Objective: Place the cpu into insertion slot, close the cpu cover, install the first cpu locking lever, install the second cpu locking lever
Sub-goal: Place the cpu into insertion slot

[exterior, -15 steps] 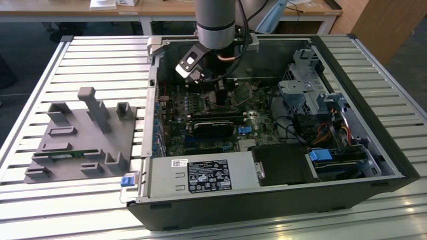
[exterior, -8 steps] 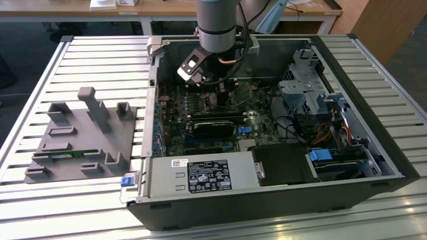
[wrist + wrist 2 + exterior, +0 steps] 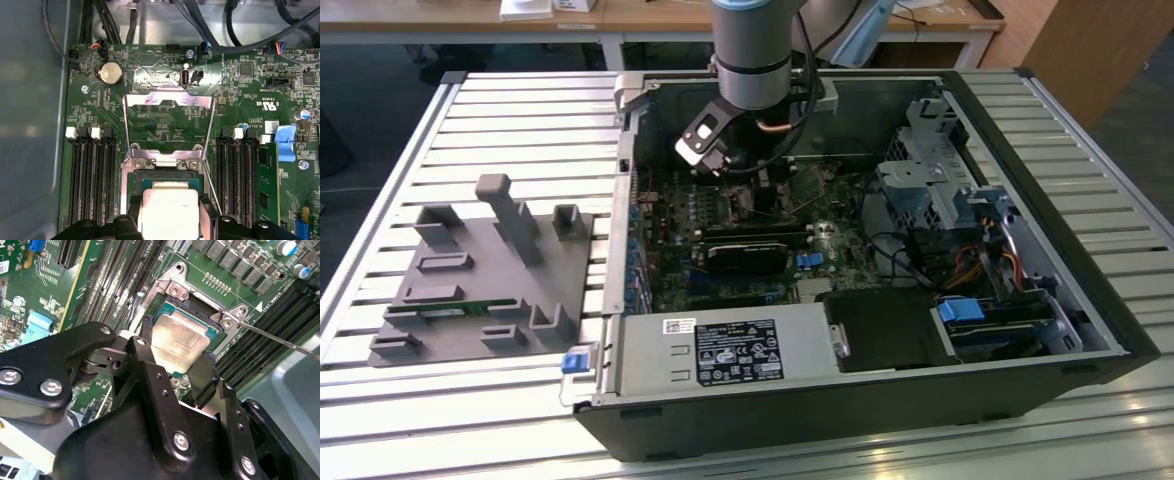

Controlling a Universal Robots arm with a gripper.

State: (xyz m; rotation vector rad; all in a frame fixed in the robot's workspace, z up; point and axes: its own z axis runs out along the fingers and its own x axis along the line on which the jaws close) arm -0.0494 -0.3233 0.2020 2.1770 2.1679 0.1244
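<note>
We find the computer case [image 3: 1107, 300] lying open on the slatted table [image 3: 520, 100], across the centre and right of the exterior view. Inside it we count one green motherboard [image 3: 720, 215] and one black-labelled power supply box [image 3: 720, 352] along the lower edge. Cables and drive cages fill the exterior view's right, too tangled to count. One grey fixture [image 3: 480, 280] sits on the table at the exterior view's left, apart from the case.

The arm reaches down into the case at the upper middle of the exterior view, and its bulk hides the socket area there.

In the second wrist view the gripper [image 3: 177, 351] clamps the cpu [image 3: 182, 337] between its two black fingers [image 3: 207, 375], one on each opposite edge. The cpu lies over the insertion slot [image 3: 197, 305], within its silver rim. We cannot tell whether it is seated or held just above, because the gripper's body covers its near edge. One thin metal rod [image 3: 280, 340] runs out from the slot's rim.

In the first wrist view the cpu cover [image 3: 170, 99] stands swung open beyond the slot, with two screws at its foot — bare board shows through its window. Flanking the slot we count four white slot clips [image 3: 70, 132] and one seated memory module [image 3: 267, 185].
</note>
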